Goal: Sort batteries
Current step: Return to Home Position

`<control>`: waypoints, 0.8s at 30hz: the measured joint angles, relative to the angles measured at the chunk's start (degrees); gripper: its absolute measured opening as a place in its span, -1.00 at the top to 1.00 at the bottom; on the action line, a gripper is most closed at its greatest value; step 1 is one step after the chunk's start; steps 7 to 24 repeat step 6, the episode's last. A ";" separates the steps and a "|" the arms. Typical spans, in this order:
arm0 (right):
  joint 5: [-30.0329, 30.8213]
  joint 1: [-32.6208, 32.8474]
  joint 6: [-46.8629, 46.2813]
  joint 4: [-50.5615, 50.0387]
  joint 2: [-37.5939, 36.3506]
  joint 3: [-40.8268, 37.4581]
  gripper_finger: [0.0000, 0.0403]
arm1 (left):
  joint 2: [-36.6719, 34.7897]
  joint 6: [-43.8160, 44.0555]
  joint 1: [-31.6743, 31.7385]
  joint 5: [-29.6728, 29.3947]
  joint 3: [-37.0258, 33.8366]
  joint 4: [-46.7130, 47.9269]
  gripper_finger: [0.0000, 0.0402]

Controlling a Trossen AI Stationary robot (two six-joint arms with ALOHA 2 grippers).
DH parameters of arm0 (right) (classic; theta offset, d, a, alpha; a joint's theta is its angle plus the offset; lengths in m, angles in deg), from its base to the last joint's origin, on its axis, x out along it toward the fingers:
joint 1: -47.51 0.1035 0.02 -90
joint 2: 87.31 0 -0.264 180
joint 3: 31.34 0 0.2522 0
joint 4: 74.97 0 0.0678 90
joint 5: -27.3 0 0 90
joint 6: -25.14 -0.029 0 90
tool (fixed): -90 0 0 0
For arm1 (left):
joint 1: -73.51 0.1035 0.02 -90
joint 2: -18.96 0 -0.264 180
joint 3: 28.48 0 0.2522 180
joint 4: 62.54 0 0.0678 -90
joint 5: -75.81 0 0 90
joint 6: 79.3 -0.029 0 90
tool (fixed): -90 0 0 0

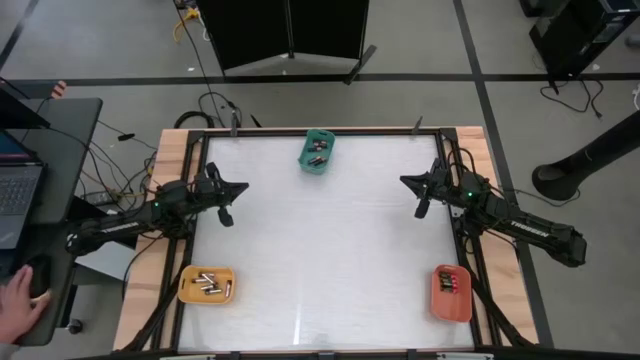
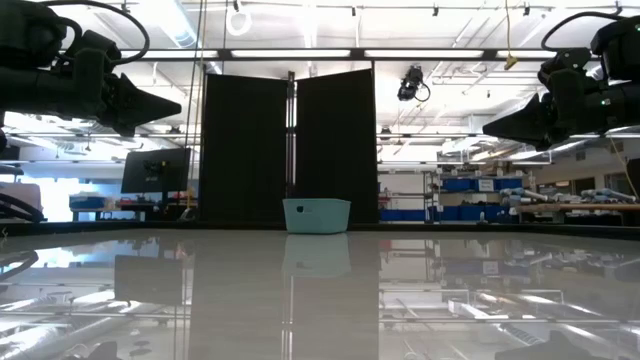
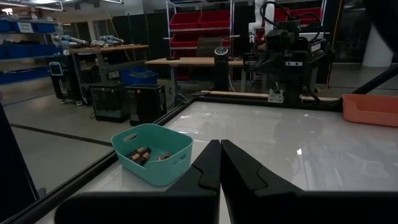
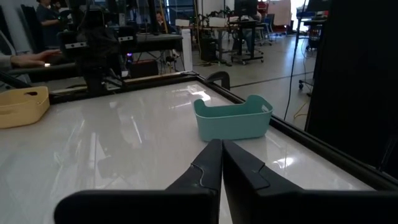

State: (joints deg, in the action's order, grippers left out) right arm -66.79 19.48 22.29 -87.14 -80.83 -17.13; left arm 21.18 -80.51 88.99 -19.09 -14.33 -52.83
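Observation:
The batteries lie in three trays. A teal tray [image 1: 317, 151] at the table's far edge holds a few cells [image 3: 144, 154]; it also shows in the low view [image 2: 316, 215] and the right wrist view [image 4: 233, 118]. A yellow tray [image 1: 207, 285] at the near left holds several silvery cells. An orange tray [image 1: 451, 292] at the near right holds red-ended cells. My left gripper [image 1: 243, 187] hovers shut and empty at the table's left side. My right gripper [image 1: 404, 181] hovers shut and empty at the right side. Both are raised above the table [image 2: 320, 290].
The white tabletop [image 1: 330, 250] lies between the trays, framed by a dark rail and wooden border. A person's hand [image 1: 15, 300] rests at a desk left of the table, beside a laptop. Cables lie behind the far edge.

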 joint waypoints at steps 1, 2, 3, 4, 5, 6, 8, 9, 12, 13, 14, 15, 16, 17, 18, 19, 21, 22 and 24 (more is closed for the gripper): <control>-0.01 0.00 -0.01 -0.01 0.00 0.00 0.89 | 0.00 0.00 0.00 0.00 0.00 0.00 0.93; -0.01 0.00 0.00 -0.01 0.00 0.00 0.89 | 0.00 0.00 0.00 0.00 0.00 0.02 0.93; 0.00 0.00 -0.01 0.01 0.00 0.00 0.88 | 0.00 0.00 0.00 0.00 0.00 0.00 0.93; 0.00 0.00 0.01 -0.01 0.00 0.00 0.88 | 0.00 0.00 0.00 0.00 0.00 0.02 0.93; 0.00 0.00 -0.01 -0.01 0.00 0.00 0.88 | 0.00 0.00 0.00 0.00 0.00 0.01 0.93; 0.00 0.00 -0.01 -0.01 0.00 0.00 0.87 | 0.00 0.00 0.00 0.00 0.00 0.01 0.93; 0.00 0.00 -0.01 -0.01 0.00 0.00 0.87 | 0.00 0.00 0.00 0.00 0.00 0.01 0.93; 0.00 0.00 -0.01 -0.01 0.00 0.00 0.87 | 0.00 0.00 0.00 0.00 0.00 0.01 0.93; 0.00 0.00 -0.01 -0.01 0.00 0.00 0.87 | 0.00 0.00 0.00 0.00 0.00 0.01 0.93; 0.00 0.00 -0.01 -0.01 0.00 0.00 0.87 | 0.00 0.00 0.00 0.00 0.00 0.01 0.93; 0.00 0.00 -0.01 -0.01 0.00 0.00 0.87 | 0.00 0.00 0.00 0.00 0.00 0.01 0.93; 0.00 0.00 -0.01 -0.01 0.00 0.00 0.87 | 0.00 0.00 0.00 0.00 0.00 0.01 0.93; 0.00 0.00 -0.01 -0.01 0.00 0.00 0.87 | 0.00 0.00 0.00 0.00 0.00 0.01 0.93; 0.00 0.00 -0.01 -0.01 0.00 0.00 0.87 | 0.00 0.00 0.00 0.00 0.00 0.01 0.93; 0.00 0.00 -0.01 -0.01 0.00 0.00 0.87 | 0.00 0.00 0.00 0.00 0.00 0.01 0.93; 0.00 0.00 -0.01 -0.01 0.00 0.00 0.87 | 0.00 0.00 0.00 0.00 0.00 0.01 0.93; 0.00 0.00 -0.01 -0.01 0.00 0.00 0.87 | 0.00 0.00 0.00 0.00 0.00 0.01 0.93; 0.00 0.00 -0.01 -0.01 0.00 0.00 0.87 | 0.00 0.00 0.00 0.00 0.00 0.01 0.93; 0.00 0.00 -0.01 -0.01 0.00 0.00 0.87 | 0.00 0.00 0.00 0.00 0.00 0.01 0.93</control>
